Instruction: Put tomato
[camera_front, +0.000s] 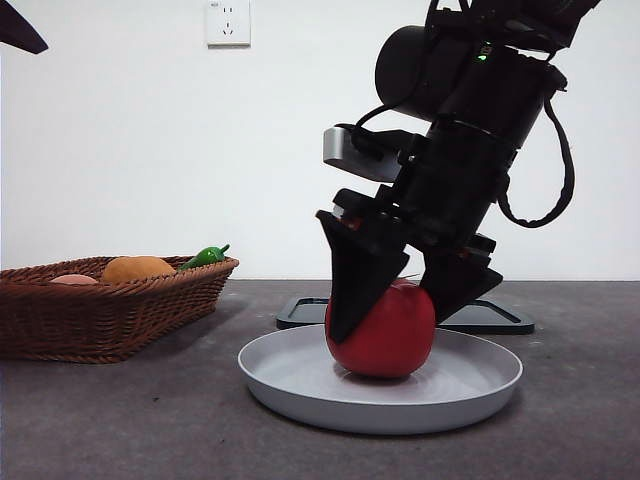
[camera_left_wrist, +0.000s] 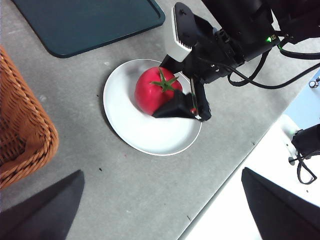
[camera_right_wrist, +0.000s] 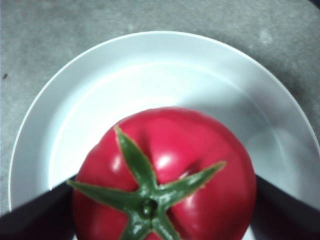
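Right gripper: jaws set against opposite sides of the tomato, one on each flank, closing on it.
Tomato: sits between those jaws, bottom resting on the plate, green calyx up.
Plate: pale and round, on the grey table; tomato stands off-centre on it.
Tray: dark, just behind the plate.
Basket: wicker, well apart from the plate, holding an orange fruit and a green pepper.
Left gripper: jaws spread wide, holding nothing, well apart from the plate.

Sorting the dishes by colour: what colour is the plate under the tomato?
White, clearest in the left wrist view: plate, tomato.
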